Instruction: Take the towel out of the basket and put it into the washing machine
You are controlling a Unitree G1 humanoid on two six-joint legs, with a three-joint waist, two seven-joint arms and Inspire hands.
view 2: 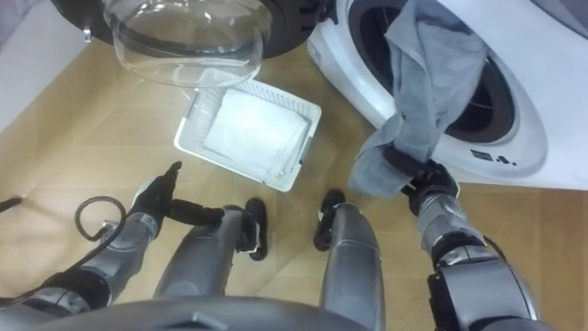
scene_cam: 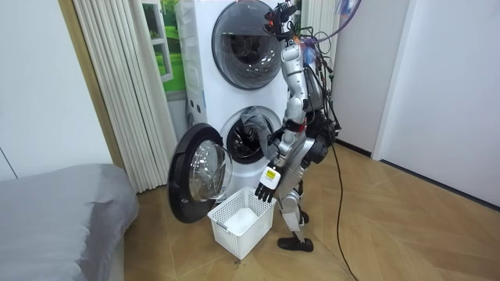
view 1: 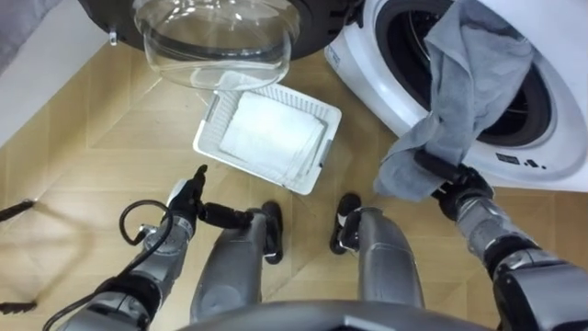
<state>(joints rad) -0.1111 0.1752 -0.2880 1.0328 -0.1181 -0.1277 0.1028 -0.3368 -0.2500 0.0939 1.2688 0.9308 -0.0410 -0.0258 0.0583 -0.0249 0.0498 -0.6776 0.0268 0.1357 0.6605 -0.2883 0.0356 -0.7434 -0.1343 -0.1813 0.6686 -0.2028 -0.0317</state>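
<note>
Grey towel [view 1: 459, 92] hangs out of the washing machine [view 1: 367, 78] opening, its lower end clutched in the right hand [view 1: 450, 179]. The left hand [view 1: 184, 198] hangs straight-fingered near the white basket [view 1: 326, 152].

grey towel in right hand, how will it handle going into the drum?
Floppy: the grey towel hangs in folds from the right hand over the washing machine rim. Probably light: one hand lifts it. A tail dangles below the fingers, so it may slip back out.

1 grey towel [view 1: 459, 83], 1 white basket [view 1: 209, 129] w/ 1 white cloth [view 1: 271, 133], 2 stacked machines [scene_cam: 207, 101], 1 open door [view 1: 216, 37].
</note>
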